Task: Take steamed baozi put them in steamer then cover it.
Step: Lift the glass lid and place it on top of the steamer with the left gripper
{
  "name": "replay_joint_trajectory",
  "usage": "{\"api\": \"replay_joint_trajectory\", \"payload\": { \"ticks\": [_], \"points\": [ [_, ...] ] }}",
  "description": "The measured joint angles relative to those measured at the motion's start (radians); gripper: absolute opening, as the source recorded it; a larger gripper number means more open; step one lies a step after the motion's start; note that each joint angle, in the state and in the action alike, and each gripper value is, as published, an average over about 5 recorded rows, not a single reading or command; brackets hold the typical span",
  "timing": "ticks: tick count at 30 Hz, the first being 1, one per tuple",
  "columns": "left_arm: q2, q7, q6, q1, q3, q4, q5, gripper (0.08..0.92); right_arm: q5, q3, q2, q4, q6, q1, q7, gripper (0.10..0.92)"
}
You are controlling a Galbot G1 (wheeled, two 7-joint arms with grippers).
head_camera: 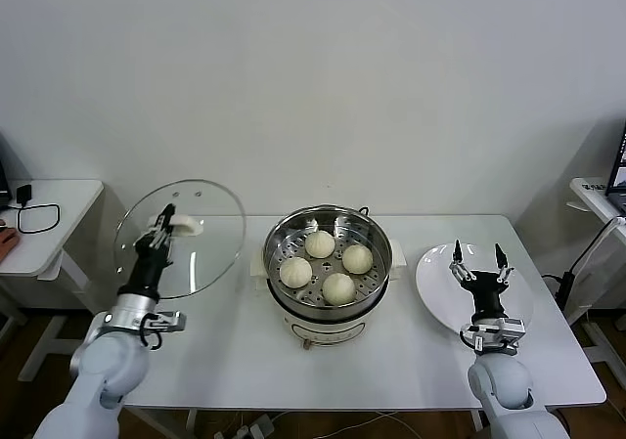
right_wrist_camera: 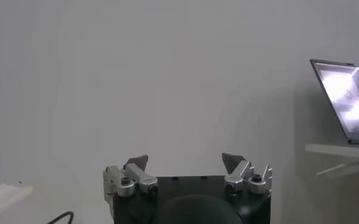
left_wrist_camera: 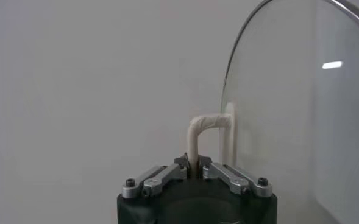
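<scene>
Nearest the head camera we see the two arms rising from the near edge of the white desk. We note the left end effector pointing upward at the left side of the desk, clamped narrow on the cream-white bar handle of the round clear glass cover with metal rim. We see the cover lifted off the desk and stood nearly on edge, tilted, its glass face toward the camera. In the left wrist view the handle runs down between the closed fingers, and the glass disc stands just beside them.

At the desk's centre we record the round shiny stainless-steel steamer with cream-white base and side handles, standing uncovered. On its perforated tray lie four small round pale cream-white steamed baozi: one toward the back, one to the robot's right, one to the left and one at the front. They sit close together; we cannot tell whether they touch.

We log the right end effector pointing upward over the flat white round plate at the right side of the desk, fingers spread wide and holding nothing. The right wrist view confirms the two fingertips standing well apart. The same view shows an open laptop on a side surface off to one side.

Beyond the desk's left end we see a small white side table with a black cable on it.
</scene>
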Motion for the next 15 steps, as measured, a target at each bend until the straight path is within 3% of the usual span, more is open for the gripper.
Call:
{"api": "replay_joint_trajectory", "payload": {
  "ticks": [6,15],
  "points": [
    [-0.043,0.103,0.139,-0.045,0.153,-0.125,0.011,0.188,-0.009,0.001,0.012,-0.019,-0.003,0.012,0.000,0.823],
    [-0.167,0.235,0.333,-0.150,0.405,-0.152,0.090,0.188,-0.025,0.003,0.034,-0.055,0.001,0.036,-0.003,0.823]
  ]
}}
